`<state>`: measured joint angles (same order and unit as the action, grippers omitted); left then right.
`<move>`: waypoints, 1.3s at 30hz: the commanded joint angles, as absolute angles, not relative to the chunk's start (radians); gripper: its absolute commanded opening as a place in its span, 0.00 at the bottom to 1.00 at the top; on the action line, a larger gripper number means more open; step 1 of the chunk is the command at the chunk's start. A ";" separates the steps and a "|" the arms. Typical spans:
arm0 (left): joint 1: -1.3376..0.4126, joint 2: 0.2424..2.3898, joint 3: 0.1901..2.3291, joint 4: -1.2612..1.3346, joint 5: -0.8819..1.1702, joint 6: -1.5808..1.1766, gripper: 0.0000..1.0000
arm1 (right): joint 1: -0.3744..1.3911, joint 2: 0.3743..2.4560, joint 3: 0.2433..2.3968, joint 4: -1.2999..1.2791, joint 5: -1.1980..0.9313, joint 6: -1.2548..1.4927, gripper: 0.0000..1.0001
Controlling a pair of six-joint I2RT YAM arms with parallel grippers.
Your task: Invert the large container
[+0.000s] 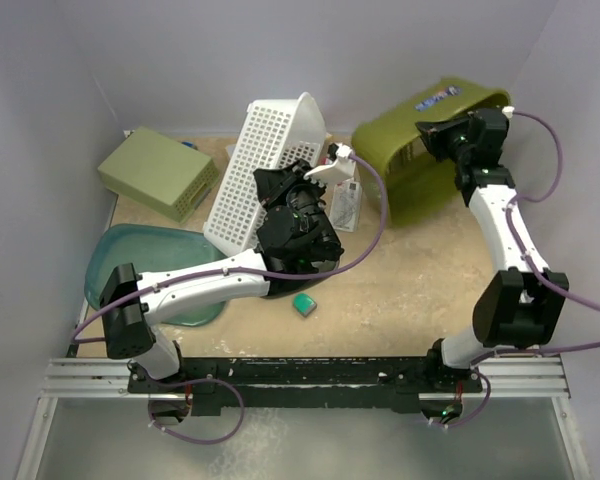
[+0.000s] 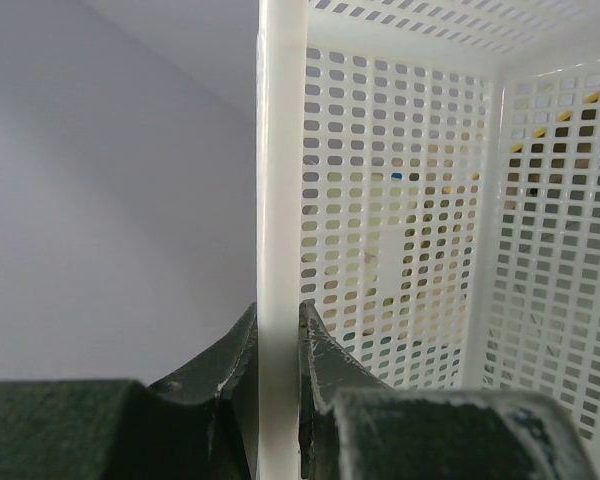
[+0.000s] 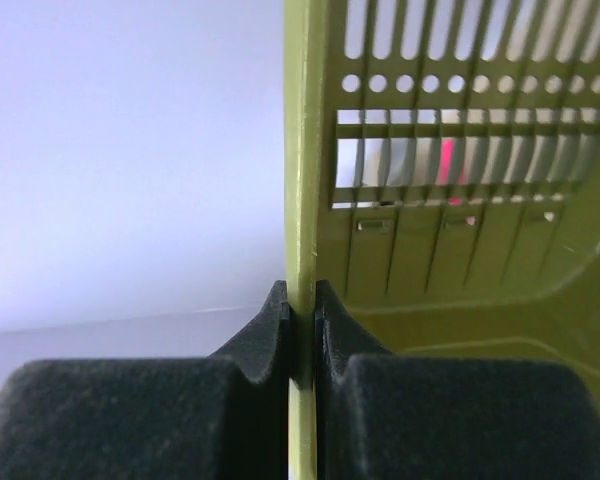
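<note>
We see smooth pale grey-purple walls (image 1: 180,60) on three sides, left, back and right, like a little box. They are plain and bare. The flat sandy tan desk (image 1: 430,280) has some darker scuffed patches. A long silver metal rail (image 1: 80,378) runs along its near edge. Below the rail is a dull grey surface (image 1: 300,450); we cannot tell if it is floor. The light is soft and even, with faint shadows.
</note>
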<state>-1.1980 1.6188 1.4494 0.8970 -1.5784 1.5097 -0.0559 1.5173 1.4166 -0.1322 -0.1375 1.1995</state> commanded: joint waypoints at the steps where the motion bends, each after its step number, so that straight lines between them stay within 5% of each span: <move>1: -1.198 1.562 1.444 0.895 -1.607 1.472 0.00 | -0.039 1.561 1.337 0.610 -0.233 1.422 0.00; 8: -1.202 1.567 1.439 0.883 -1.617 1.460 0.00 | -0.025 1.521 1.099 0.923 -0.064 1.410 0.00; 18: -1.208 1.611 1.453 0.854 -1.610 1.429 0.00 | -0.017 1.562 0.559 1.760 0.147 1.491 0.00; 29: -1.235 1.645 1.458 0.846 -1.623 1.420 0.00 | -0.009 1.354 0.130 1.785 0.173 1.526 0.00; 39: -1.243 1.649 1.434 0.865 -1.621 1.431 0.00 | -0.009 1.183 -0.123 1.647 0.032 1.532 0.15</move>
